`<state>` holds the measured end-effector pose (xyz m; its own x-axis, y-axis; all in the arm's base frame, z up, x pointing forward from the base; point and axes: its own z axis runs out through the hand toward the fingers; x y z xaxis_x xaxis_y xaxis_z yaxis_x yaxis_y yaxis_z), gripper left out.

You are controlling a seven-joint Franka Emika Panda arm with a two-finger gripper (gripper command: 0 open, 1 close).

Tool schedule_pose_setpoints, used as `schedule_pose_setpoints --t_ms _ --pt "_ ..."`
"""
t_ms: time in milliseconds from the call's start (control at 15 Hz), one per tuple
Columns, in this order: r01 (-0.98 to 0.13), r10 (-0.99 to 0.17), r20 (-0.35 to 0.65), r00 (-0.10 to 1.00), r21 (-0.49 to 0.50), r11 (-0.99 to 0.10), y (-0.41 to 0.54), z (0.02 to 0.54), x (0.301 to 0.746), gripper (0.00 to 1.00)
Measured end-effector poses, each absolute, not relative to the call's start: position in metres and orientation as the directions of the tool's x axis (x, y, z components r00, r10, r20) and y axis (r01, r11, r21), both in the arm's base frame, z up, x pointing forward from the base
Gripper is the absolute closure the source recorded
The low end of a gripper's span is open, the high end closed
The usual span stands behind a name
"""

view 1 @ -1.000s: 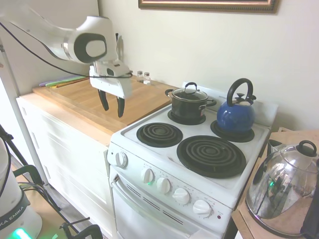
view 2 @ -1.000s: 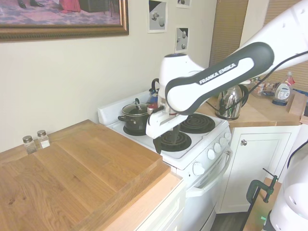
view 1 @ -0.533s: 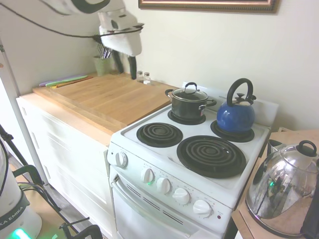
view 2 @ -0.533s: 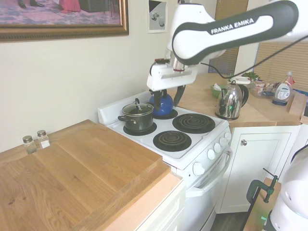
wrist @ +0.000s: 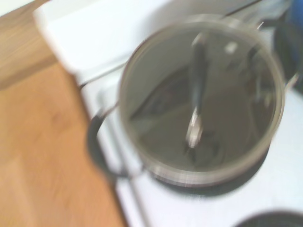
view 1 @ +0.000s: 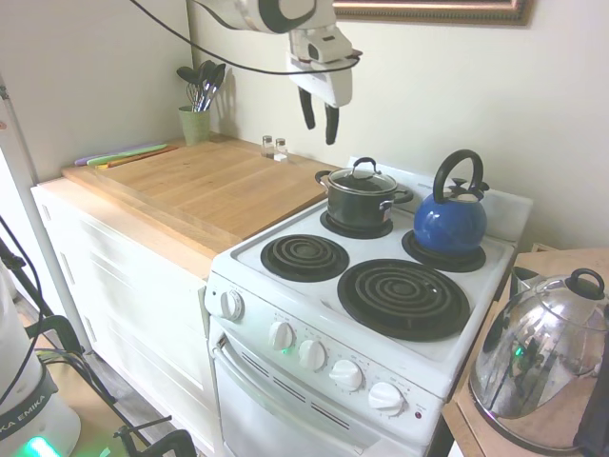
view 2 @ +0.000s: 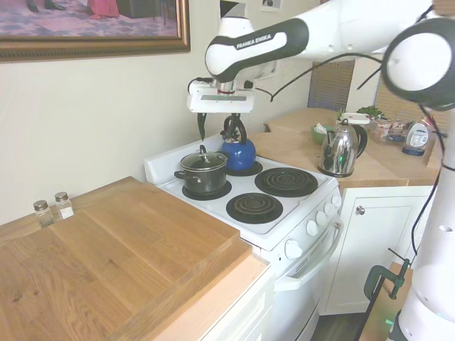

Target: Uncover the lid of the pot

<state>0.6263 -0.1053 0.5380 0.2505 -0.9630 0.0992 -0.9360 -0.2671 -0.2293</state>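
Steel kettle: the shiny domed kettle (view 1: 540, 354) sat nearest the first exterior camera, on the wooden counter to the right of the stove, well apart from the pot.
Stove front: white stove (view 1: 333, 367) with a row of knobs along its front panel; 2 bare coil burners (view 1: 403, 298) lay in front, with nothing on them.
Butcher block: the wooden countertop (view 1: 205, 187) ran beside the stove, bare near the pot.
Pot: black pot (view 1: 359, 203) stood on the rear burner beside the countertop, its 2 side handles sticking out.
Lid: glass lid (view 1: 361, 179) rested on the pot, its black loop handle upright; the wrist view showed it from above, blurred (wrist: 201, 101).
Blue kettle: blue kettle (view 1: 451, 219) stood on the other rear burner, just beside the pot but apart from it.
Gripper: the gripper (view 1: 318, 114) hung high above the pot, pointing down, fingers spread and holding nothing; only open air lay between it and the lid handle.
Far wall: 2 small shakers (view 1: 274, 147) and a green utensil cup (view 1: 195, 124) stood at the back of the countertop.
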Motion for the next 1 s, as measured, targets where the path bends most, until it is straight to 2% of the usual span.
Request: schedule_pose_setpoints --t_ms 200,267,733,1000 --pt "-0.948 -0.970 0.099 0.222 -0.210 -0.238 -0.104 0.508 0.668 0.00" --pt "-0.952 -0.973 0.101 0.206 -0.208 -0.223 -0.107 0.500 0.677 1.00" --pt "-0.970 -0.984 0.117 0.136 -0.186 -0.156 -0.132 0.464 0.706 1.00" --pt "-0.967 -0.983 0.123 0.133 -0.200 -0.156 -0.129 0.473 0.710 1.00"
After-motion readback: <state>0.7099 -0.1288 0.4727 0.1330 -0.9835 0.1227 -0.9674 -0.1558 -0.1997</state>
